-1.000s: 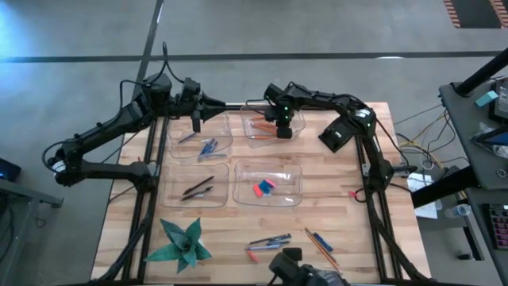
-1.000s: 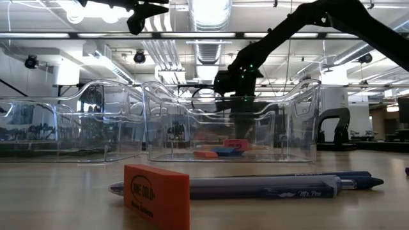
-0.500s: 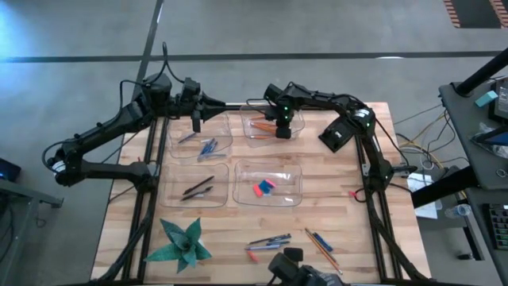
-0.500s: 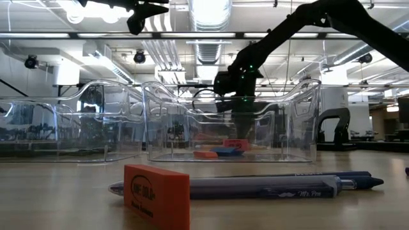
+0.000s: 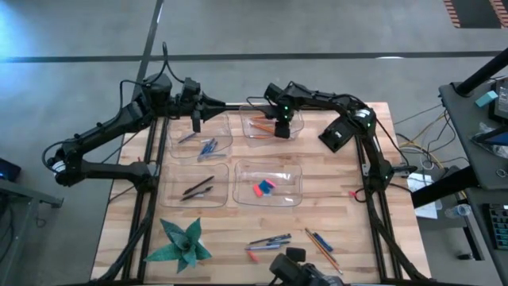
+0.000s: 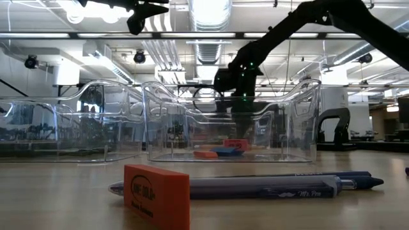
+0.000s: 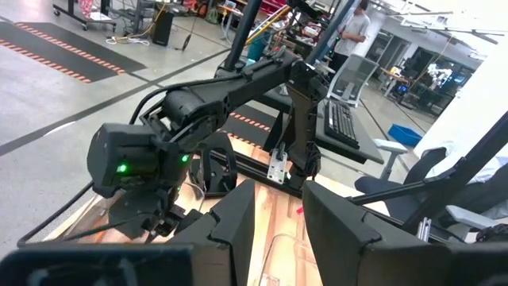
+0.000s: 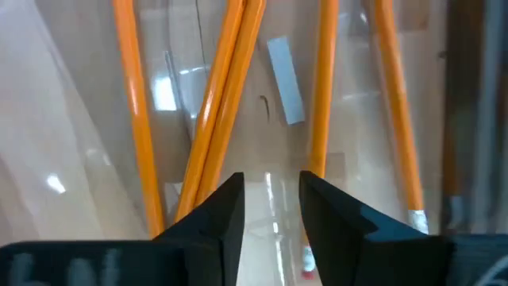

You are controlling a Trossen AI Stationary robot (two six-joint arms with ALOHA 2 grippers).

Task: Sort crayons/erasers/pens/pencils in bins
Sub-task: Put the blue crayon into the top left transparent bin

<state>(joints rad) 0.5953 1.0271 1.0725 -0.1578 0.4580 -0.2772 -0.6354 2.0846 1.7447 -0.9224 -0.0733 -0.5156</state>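
Lifted a little, the right gripper (image 5: 281, 131) hangs part-open and empty over the pencils (image 8: 225, 91) at twelve o'clock; dipping could knock them.

Bright, even overhead light (ceiling lamps (image 6: 208, 9) glaring), soft shadows, blurred close-up pencils (image 8: 226, 87).

Two dark fingers (image 8: 214, 214) of the right gripper (image 8: 270, 208) stick out with a small gap between them, and nothing sits in that gap. Just past them lie long thin orange pencils (image 8: 226, 87) on the floor of a clear plastic bin (image 8: 63, 159). Two of the pencils lie side by side, touching.
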